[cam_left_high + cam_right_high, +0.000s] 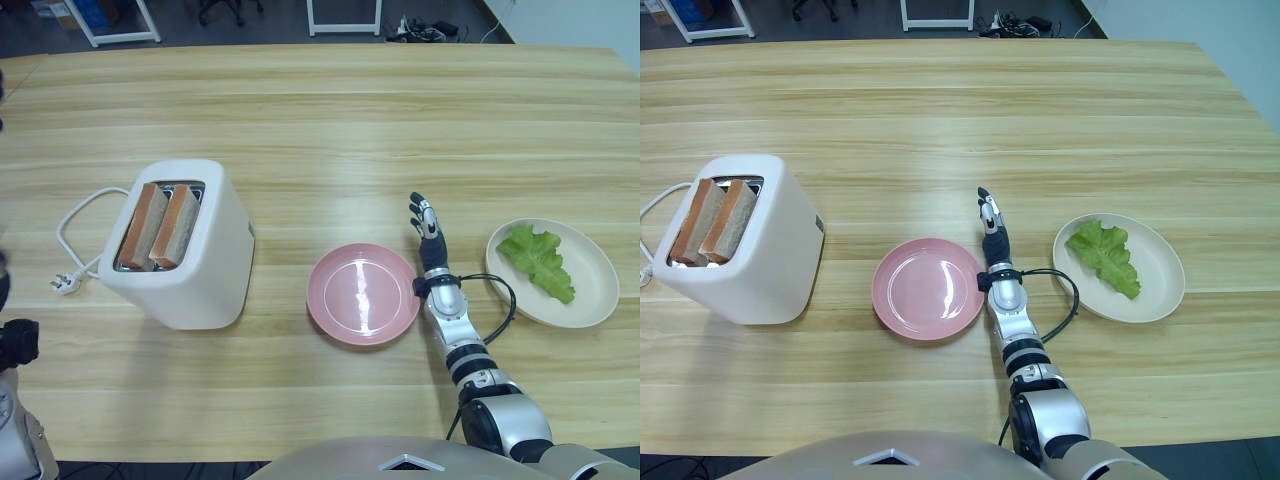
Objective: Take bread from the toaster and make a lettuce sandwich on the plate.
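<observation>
Bread [160, 225] comes first: two browned slices stand upright in the slots of the white toaster [200, 285], well to the left of the pink plate [362, 293], which lies bare. I judge the task to be at its opening step, with no slice lifted out yet.

My right hand [428, 228] is low over the surface [320, 120], between the pink plate and the beige plate [592, 292] holding the lettuce leaf [538, 260]. Its fingers [420, 208] are stretched straight and hold nothing.

The next move, as I reckon it, calls for a pinch on one slice's top edge and a straight pull upward. The toaster sits on my left side, so that arm seems the better choice.

My left hand [14, 342] is mostly cut off at the lower left edge, and I cannot tell its state. How deep the slices sit is hidden by the toaster's walls.
</observation>
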Controlling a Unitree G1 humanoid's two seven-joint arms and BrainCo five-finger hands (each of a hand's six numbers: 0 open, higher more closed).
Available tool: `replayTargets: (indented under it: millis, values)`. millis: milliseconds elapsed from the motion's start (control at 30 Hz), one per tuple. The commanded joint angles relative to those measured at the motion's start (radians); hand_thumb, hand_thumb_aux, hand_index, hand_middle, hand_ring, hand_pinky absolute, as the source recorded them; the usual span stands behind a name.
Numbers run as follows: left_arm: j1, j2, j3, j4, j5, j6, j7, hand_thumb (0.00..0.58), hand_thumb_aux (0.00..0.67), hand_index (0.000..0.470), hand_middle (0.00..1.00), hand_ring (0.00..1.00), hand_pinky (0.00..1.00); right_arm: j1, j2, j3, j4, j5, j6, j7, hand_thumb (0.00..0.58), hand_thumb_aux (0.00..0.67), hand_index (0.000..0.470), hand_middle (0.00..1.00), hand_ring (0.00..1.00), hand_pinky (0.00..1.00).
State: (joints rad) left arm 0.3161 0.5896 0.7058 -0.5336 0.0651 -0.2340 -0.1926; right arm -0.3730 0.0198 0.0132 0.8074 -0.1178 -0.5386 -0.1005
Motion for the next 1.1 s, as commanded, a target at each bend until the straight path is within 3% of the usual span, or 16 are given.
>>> replayTargets:
  millis: [33, 233, 700, 733, 767, 800, 833, 933, 1100]
  values:
    - [-0.038, 0.038, -0.14, 0.204, 0.411, 0.136, 0.12, 0.0, 0.0, 0.0, 0.0, 0.0, 0.0, -0.008, -0.007, 0.005, 0.007, -0.002, 0.0, 0.005, 0.0, 0.0, 0.0, 0.0, 0.0, 0.0]
    - [-0.076, 0.093, -0.231, 0.347, 0.616, 0.196, 0.188, 0.0, 0.0, 0.0, 0.0, 0.0, 0.0, 0.005, -0.016, 0.005, -0.003, 0.001, 0.002, 0.007, 0.0, 0.0, 0.0, 0.0, 0.0, 0.0]
    - [0.016, 0.089, -0.215, 0.246, 0.581, 0.204, 0.132, 0.009, 0.005, 0.004, 0.0, 0.0, 0.0, 0.016, -0.021, 0.013, -0.013, -0.002, 0.012, 0.012, 0.0, 0.0, 0.0, 0.0, 0.0, 0.0]
    - [0.027, 0.084, -0.2, 0.228, 0.564, 0.205, 0.124, 0.075, 0.045, 0.031, 0.0, 0.0, 0.0, 0.017, -0.021, 0.013, -0.013, -0.002, 0.013, 0.013, 0.0, 0.0, 0.0, 0.0, 0.0, 0.0]
    - [0.032, 0.076, -0.185, 0.213, 0.547, 0.214, 0.12, 0.19, 0.121, 0.085, 0.0, 0.0, 0.0, 0.018, -0.022, 0.013, -0.014, -0.001, 0.014, 0.013, 0.0, 0.0, 0.0, 0.0, 0.0, 0.0]
    - [0.038, 0.072, -0.169, 0.2, 0.532, 0.219, 0.114, 0.251, 0.166, 0.116, 0.0, 0.0, 0.0, 0.019, -0.022, 0.013, -0.014, -0.001, 0.016, 0.013, 0.0, 0.0, 0.0, 0.0, 0.0, 0.0]
    - [0.043, 0.068, -0.152, 0.184, 0.509, 0.219, 0.107, 0.432, 0.331, 0.232, 0.0, 0.0, 0.0, 0.02, -0.023, 0.013, -0.014, -0.001, 0.018, 0.013, 0.0, 0.0, 0.0, 0.0, 0.0, 0.0]
    - [0.059, 0.059, -0.126, 0.134, 0.455, 0.217, 0.076, 0.496, 0.415, 0.291, 0.0, 0.0, 0.0, 0.021, -0.024, 0.016, -0.01, -0.002, 0.022, 0.012, 0.0, 0.0, 0.0, 0.0, 0.0, 0.0]
    - [0.099, 0.054, -0.133, 0.109, 0.405, 0.199, 0.014, 0.491, 0.407, 0.286, 0.0, 0.0, 0.0, 0.024, -0.022, 0.022, -0.013, -0.004, 0.029, 0.013, 0.0, 0.0, 0.0, 0.0, 0.0, 0.0]
